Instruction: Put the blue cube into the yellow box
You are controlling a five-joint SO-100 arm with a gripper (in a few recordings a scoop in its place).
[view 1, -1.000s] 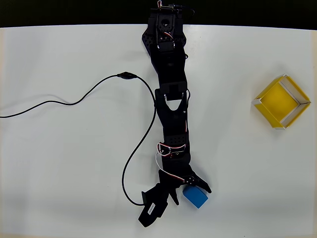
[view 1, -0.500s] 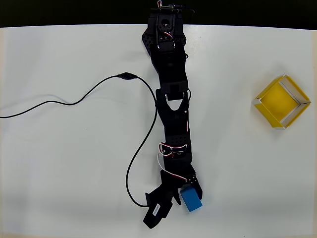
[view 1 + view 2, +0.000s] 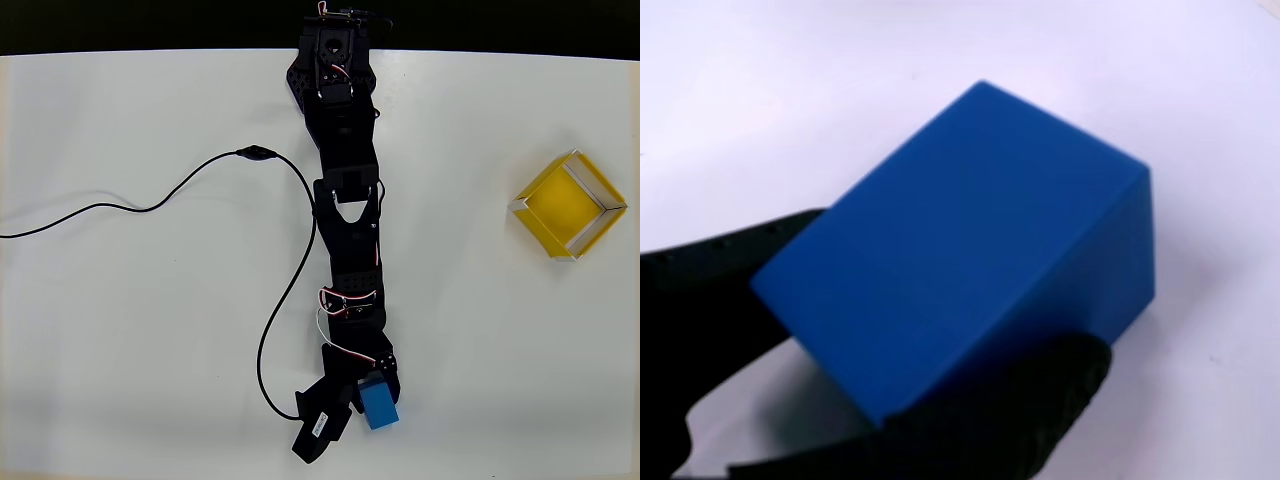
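Cube (image 3: pixel 970 250): smooth, matt blue faces, plastic-like, with crisp edges. Gripper (image 3: pixel 372 392): matt black plastic, faintly ribbed on one finger (image 3: pixel 720 262) in the wrist view. Box (image 3: pixel 568 205): matt yellow floor and walls, pale whitish rims. Table (image 3: pixel 120 330): smooth white surface, slight sheen. Cable (image 3: pixel 200 180): black, smooth sheath.

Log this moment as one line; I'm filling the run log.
claw: shut on blue cube | cube: near table edge | yellow box: empty, far right | phase: grasp
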